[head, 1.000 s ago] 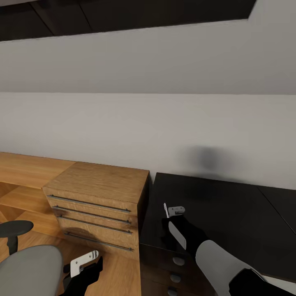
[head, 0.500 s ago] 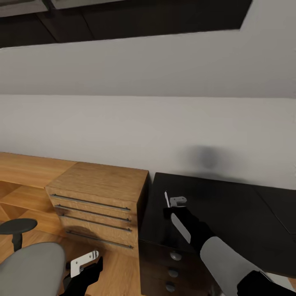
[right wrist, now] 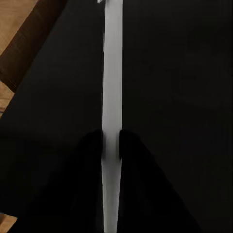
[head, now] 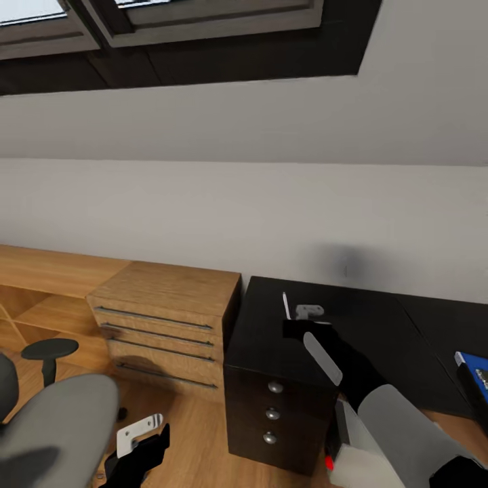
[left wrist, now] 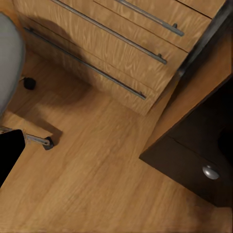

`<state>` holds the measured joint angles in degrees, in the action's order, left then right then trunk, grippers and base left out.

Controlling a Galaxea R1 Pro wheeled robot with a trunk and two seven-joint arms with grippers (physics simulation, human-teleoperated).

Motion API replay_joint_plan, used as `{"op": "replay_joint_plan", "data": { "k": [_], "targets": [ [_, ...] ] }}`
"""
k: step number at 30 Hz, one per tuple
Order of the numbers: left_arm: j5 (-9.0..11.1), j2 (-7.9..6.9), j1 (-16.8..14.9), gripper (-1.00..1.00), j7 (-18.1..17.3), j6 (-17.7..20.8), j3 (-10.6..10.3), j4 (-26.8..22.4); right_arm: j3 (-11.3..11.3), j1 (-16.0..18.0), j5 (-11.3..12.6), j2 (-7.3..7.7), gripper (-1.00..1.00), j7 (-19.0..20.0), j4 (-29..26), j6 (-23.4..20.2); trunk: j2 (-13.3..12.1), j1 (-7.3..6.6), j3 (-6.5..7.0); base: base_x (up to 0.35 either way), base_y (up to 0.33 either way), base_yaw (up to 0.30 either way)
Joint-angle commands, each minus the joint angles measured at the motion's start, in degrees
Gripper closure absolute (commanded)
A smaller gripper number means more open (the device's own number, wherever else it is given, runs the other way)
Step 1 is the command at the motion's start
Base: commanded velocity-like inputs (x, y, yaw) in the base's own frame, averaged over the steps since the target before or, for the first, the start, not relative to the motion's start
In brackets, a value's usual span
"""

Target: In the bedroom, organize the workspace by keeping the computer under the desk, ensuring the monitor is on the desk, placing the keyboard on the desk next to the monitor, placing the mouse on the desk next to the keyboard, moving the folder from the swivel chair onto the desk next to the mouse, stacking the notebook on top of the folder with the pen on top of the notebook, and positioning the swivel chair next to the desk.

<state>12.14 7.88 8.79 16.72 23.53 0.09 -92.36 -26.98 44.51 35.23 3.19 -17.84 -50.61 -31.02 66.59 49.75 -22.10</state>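
Compared with a moment ago the whole head view has drawn back: the skylight (head: 203, 27) now shows along the top, more of the black bench (head: 379, 318) has come in, and a blue folder (head: 472, 366) has appeared at its right edge, so this reads as the camera backing away, not the furniture moving. From left to right: the grey swivel chair (head: 47, 427) sits low at the left with its armrest (head: 49, 349) raised; the left gripper (head: 139, 434) hangs over the wood floor (left wrist: 97, 184) in front of the chair, and I cannot tell whether its fingers are apart or together. Next comes the light wood chest (head: 166, 312), standing against the left end of the bench. The right gripper (head: 301, 315) hovers over the bench's left part, its fingers (right wrist: 92, 145) clamped on the white pen (right wrist: 112, 73), which points away along the black top. Below the arm a red button on a pale box shows by the drawers, likely the computer (head: 352, 461). With the folder now in sight, the pen probably travels toward that right edge; the notebook's place I cannot tell.
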Motion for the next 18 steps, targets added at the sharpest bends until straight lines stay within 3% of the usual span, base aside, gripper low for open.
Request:
{"op": "replay_joint_plan", "data": {
  "k": [1,5,6,9,18],
  "targets": [
    [0.6,0.03,0.0,-1.00,0.3,0.2,0.0,-0.1,-0.3,0.0,1.7,0.76,1.00,-0.6,-1.1,0.0,-0.4,-0.25,0.13,-0.165,-0.041,0.000],
    [0.5,0.00,0.0,-1.00,0.3,0.4,-1.6,0.2,-0.2,0.0,2.4,1.05,1.00,-0.6,-1.9,-0.1,-1.2,-0.69,0.49,-0.079,-0.019,0.000],
    [0.4,-0.07,0.0,-1.00,0.3,0.5,-3.9,0.6,-0.2,0.0,2.7,1.14,1.00,-0.6,-2.3,-0.1,-1.2,-0.69,0.49,-0.018,-0.004,0.000],
    [0.4,-0.11,0.0,-1.00,0.3,0.5,-5.2,1.3,-0.2,0.0,2.8,1.29,1.00,-0.6,-2.4,-0.1,-1.2,-0.69,0.49,-0.011,-0.003,0.000],
    [0.3,-0.27,0.0,-1.00,0.3,0.4,-6.2,3.3,-0.2,0.0,2.9,2.32,1.00,-0.6,-2.7,-0.1,-1.2,-0.69,0.49,-0.002,0.000,-0.001]
  ]
}}
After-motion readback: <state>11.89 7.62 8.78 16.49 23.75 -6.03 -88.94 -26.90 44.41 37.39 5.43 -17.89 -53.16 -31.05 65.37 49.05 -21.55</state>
